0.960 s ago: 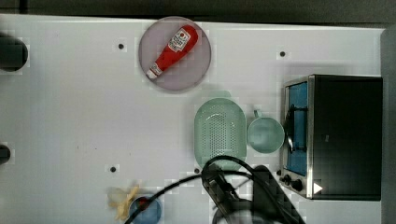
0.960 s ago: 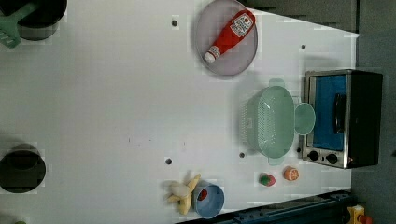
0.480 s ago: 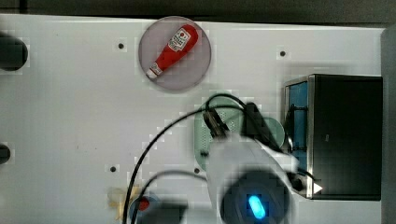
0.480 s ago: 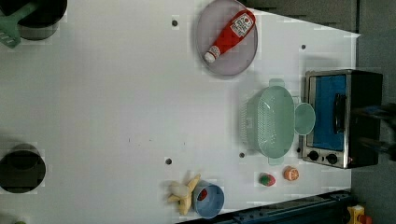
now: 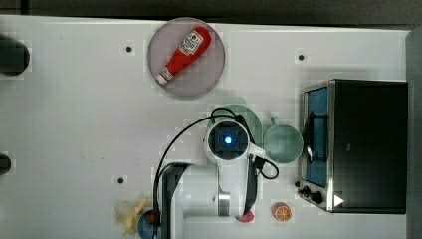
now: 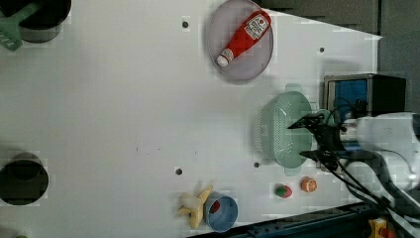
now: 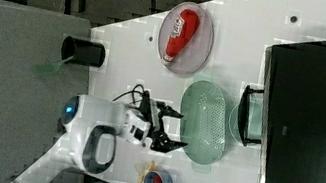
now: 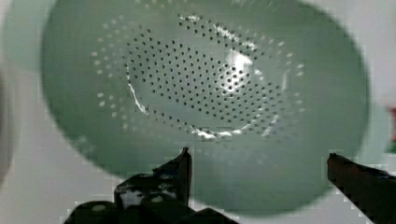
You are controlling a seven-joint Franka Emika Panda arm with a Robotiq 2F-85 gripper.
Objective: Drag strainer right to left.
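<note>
Half a second ago the top view showed the arm's wrist lower and to the right, blurred, partly covering the mug; now the wrist sits sharp and higher, over the strainer (image 5: 247, 115), and the mug (image 5: 282, 143) is uncovered again. In the left view the arm was barely entering at the right edge; now the gripper (image 6: 312, 139) reaches to the strainer's (image 6: 285, 129) right side. The strainer, mug and plate lie where they did.

The strainer stands on the white table (image 5: 74, 124) just left of the mug in the top view, with the toaster oven (image 5: 358, 144) beyond the mug. Nothing lies in the strainer: the wrist view shows its holed bottom (image 8: 205, 84) bare, with the two fingers (image 8: 180, 175) spread wide apart, one tip over the bowl and the other out by its rim. The right view shows the gripper (image 7: 175, 129) the same way, spread and beside the strainer (image 7: 204, 121), not visibly touching it.

The round plate (image 5: 186, 59) holds a red ketchup bottle (image 5: 184, 54) lying on its side. A blue bowl (image 6: 220, 212) near the table's edge holds something small and red, with a banana-like toy (image 6: 194, 206) touching it.

The left view shows most of the strainer, which the wrist largely hides in the top view. The left view also shows a dark pot (image 6: 37, 17) with a green spatula (image 6: 12, 32) and two small fruits (image 6: 296, 187). The right view shows a black cup (image 7: 83, 51).
</note>
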